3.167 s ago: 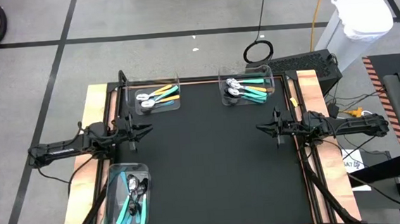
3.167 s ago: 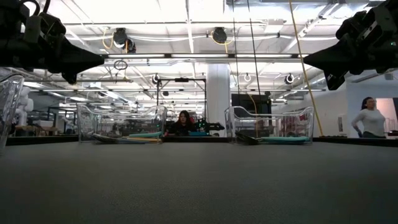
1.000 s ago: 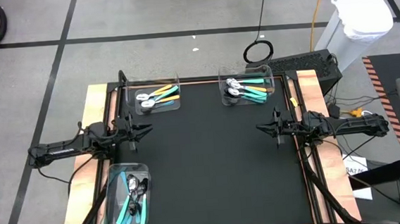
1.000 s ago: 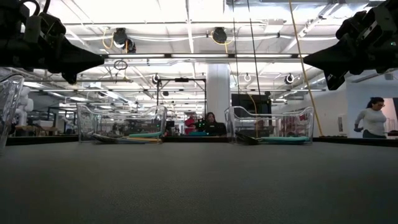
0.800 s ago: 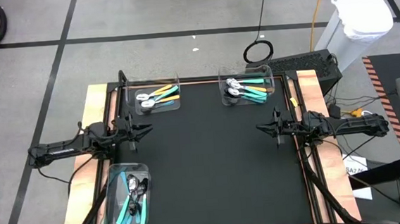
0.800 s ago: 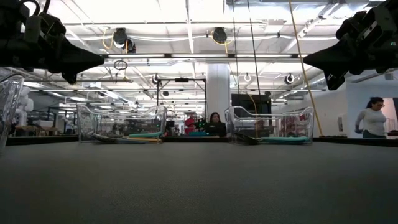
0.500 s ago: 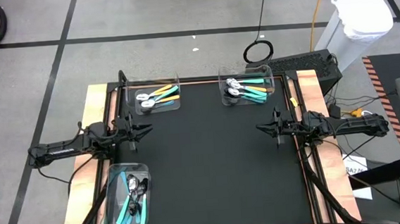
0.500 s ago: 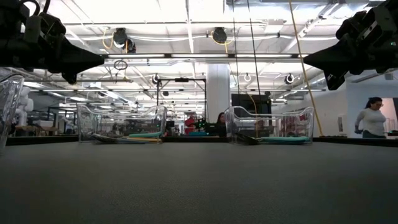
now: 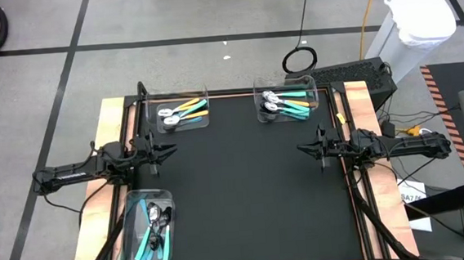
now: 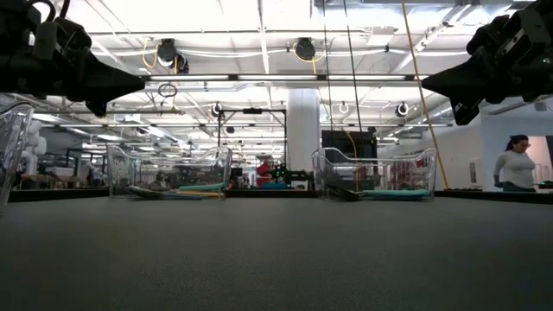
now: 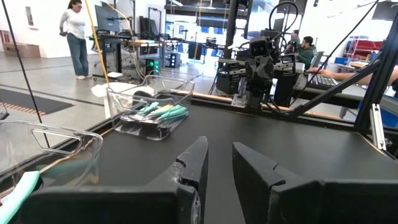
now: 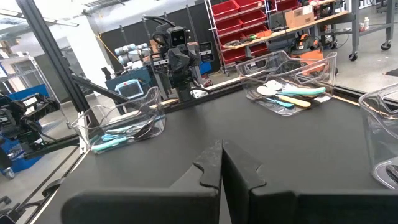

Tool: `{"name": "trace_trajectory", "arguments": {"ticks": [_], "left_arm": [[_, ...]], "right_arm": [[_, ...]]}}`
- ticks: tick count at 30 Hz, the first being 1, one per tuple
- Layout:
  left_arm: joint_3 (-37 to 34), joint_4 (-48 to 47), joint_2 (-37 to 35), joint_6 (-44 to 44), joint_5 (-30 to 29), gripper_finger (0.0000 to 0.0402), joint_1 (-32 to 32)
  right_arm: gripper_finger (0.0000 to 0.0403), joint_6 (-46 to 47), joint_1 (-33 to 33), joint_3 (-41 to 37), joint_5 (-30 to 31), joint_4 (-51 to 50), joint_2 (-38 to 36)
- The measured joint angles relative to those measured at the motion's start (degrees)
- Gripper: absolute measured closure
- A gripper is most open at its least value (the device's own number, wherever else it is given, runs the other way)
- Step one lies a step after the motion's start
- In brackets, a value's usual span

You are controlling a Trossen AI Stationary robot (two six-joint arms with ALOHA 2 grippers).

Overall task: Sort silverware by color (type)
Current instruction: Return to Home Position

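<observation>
I judge this the homing step: left gripper (image 9: 173, 150) slightly parted, empty; right gripper (image 9: 300, 149) closed, empty. All spoons (image 9: 292, 104) lie in bins (image 9: 150, 103) flanking the grippers, none between them. Next, I just park.

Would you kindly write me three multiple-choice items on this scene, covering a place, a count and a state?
1. Where on the black mat does the clear bin with orange-handled spoons stand, in the high view? A. upper left B. upper right C. lower right
2. How many clear bins hold spoons? A. two B. three C. four
3. How does the right gripper stand? A. shut, empty B. shut on a spoon C. wide open
Answers: 1 A, it sits at that corner. 2 B, with an upper right bin and a lower left bin. 3 A, its fingers meet on nothing. The left gripper waits open.
</observation>
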Motion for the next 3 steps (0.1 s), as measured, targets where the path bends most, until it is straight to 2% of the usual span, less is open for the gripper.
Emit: {"name": "trace_trajectory", "arguments": {"ticks": [3], "left_arm": [[0.0, 0.0, 0.0, 0.0, 0.0, 0.0329, 0.0]], "right_arm": [[0.0403, 0.0, 0.0, 0.0, 0.0, 0.0, 0.0]]}}
